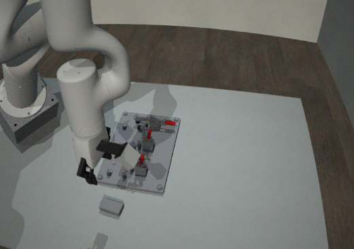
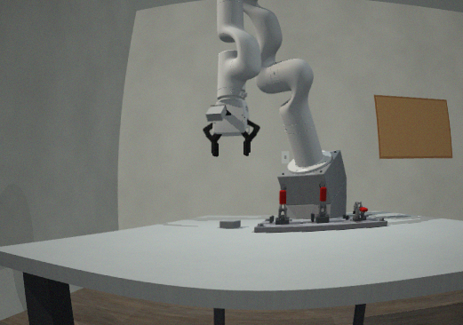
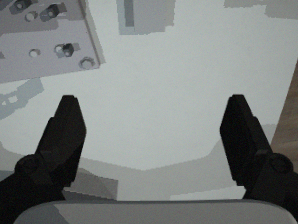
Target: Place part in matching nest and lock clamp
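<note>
From my exterior cam, going L to R: gripper (image 2: 230,149) hangs high above the table (image 2: 149,257), fingers spread wide w/ nothing between them. Below it the gray part (image 2: 230,224) lies flat on the table, just beside the fixture (image 2: 320,225) at its 9 o'clock. On the fixture I see 2 red clamp handles (image 2: 283,196) upright, a 3rd lying low at the 3 o'clock end.

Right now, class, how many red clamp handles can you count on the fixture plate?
3. Two stand upright, near the plate's end closest to the part and mid-plate; the third lies flat at the far end. None seems hidden.
</note>
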`<state>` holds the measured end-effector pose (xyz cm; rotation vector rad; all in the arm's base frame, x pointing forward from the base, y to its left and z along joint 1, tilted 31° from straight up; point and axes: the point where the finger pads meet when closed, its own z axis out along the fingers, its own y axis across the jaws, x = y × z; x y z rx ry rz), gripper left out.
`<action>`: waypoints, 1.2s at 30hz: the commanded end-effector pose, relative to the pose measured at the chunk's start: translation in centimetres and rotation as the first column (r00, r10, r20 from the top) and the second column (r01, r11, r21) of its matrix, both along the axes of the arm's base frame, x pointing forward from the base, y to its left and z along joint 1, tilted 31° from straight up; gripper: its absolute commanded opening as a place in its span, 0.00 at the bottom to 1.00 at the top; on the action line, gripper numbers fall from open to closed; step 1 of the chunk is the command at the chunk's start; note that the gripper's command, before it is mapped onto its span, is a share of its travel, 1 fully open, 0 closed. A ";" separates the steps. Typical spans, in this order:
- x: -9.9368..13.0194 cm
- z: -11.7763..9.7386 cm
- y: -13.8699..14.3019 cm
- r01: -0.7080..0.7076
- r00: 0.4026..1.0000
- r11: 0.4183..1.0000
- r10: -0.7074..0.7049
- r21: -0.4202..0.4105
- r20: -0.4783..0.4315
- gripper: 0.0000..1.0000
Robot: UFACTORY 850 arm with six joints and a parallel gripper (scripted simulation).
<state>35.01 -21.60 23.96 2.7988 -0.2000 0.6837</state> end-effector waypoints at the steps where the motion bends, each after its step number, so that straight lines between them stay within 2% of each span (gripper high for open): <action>1: 0.0 0.0 0.0 -0.008 1.000 1.000 0.008 0.009 0.011 1.00; 22: 0.5 -0.9 -0.3 -0.008 1.000 1.000 0.008 0.009 0.011 1.00; 27: 1.0 -1.8 -0.6 -0.008 1.000 1.000 0.008 0.009 0.011 1.00; 36: 3.2 -6.0 -1.9 -0.008 1.000 1.000 0.008 0.009 0.011 1.00</action>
